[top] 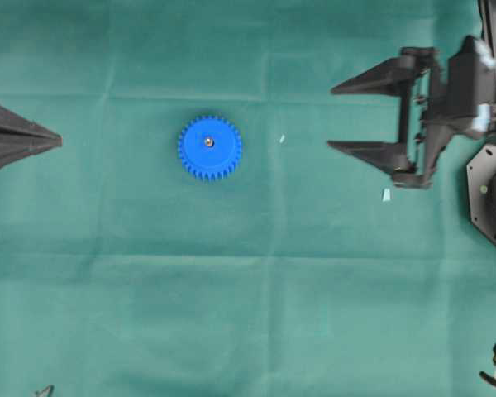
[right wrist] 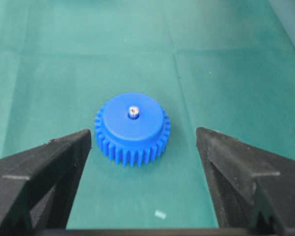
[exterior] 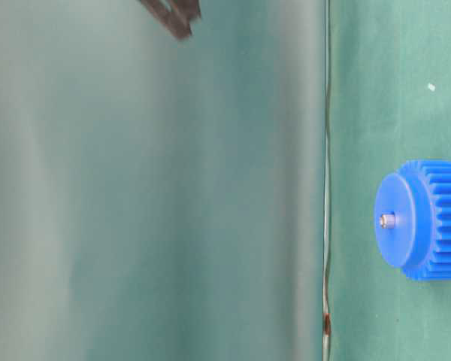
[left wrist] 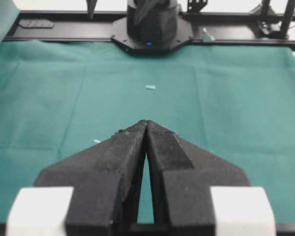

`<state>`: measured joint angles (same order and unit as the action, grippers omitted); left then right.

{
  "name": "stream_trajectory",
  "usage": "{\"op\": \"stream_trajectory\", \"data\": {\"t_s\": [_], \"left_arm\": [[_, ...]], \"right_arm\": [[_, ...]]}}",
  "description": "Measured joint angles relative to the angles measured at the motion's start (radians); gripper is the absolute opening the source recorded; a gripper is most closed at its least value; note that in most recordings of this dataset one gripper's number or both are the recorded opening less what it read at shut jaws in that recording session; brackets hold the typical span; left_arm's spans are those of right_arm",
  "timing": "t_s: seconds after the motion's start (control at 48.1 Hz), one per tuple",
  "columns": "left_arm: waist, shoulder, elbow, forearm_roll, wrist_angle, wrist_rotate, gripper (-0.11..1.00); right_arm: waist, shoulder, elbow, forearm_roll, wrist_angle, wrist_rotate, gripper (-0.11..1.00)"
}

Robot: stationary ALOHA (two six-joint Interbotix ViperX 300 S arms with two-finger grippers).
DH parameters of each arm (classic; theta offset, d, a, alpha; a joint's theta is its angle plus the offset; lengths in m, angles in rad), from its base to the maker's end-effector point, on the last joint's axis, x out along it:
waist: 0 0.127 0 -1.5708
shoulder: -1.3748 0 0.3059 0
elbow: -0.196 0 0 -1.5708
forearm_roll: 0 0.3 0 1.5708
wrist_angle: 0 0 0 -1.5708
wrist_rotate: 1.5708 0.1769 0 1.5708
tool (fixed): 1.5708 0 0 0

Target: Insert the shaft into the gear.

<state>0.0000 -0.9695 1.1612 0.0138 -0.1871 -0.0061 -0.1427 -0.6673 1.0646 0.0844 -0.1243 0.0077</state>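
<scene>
The blue gear (top: 209, 147) lies flat on the green cloth, a little left of the middle. The silvery shaft (top: 208, 141) stands in its centre hole, its tip poking just above the hub (right wrist: 133, 112) (exterior: 388, 220). My right gripper (top: 332, 116) hangs at the right, well clear of the gear, its fingers spread wide with nothing between them. In the right wrist view the gear (right wrist: 132, 129) sits ahead of the two fingertips (right wrist: 78, 142). My left gripper (top: 58, 141) is at the left edge, its tips pressed together and holding nothing (left wrist: 147, 123).
A small pale blue scrap (top: 386, 194) lies on the cloth just below the right gripper. A tiny white fleck (top: 282, 138) sits between the gear and that gripper. The right arm's base (top: 492, 190) fills the right edge.
</scene>
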Motion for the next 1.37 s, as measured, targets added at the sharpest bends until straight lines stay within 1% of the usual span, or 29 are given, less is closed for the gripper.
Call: {"op": "stream_trajectory", "data": {"t_s": [0.104,0.229,0.478,0.895,1.373], "left_arm": [[0.0,0.0,0.0,0.002,0.0,0.0,0.0],[-0.002,0.0,0.0,0.002,0.0,0.0,0.0],[0.0,0.0,0.0,0.002,0.0,0.0,0.0],[0.0,0.0,0.0,0.002,0.037,0.002,0.0],[0.005,0.0,0.0,0.0,0.035,0.002,0.0]], "right_arm": [[-0.002,-0.077,0.034,0.003,0.038,0.0,0.9],[0.0,-0.126,0.052,0.005,0.069,0.002,0.9],[0.0,-0.126,0.057,0.006,0.077,0.002,0.9],[0.0,-0.121,0.057,0.006,0.072,0.002,0.89],[0.0,-0.121,0.057,0.008,0.072,0.002,0.9]]}}
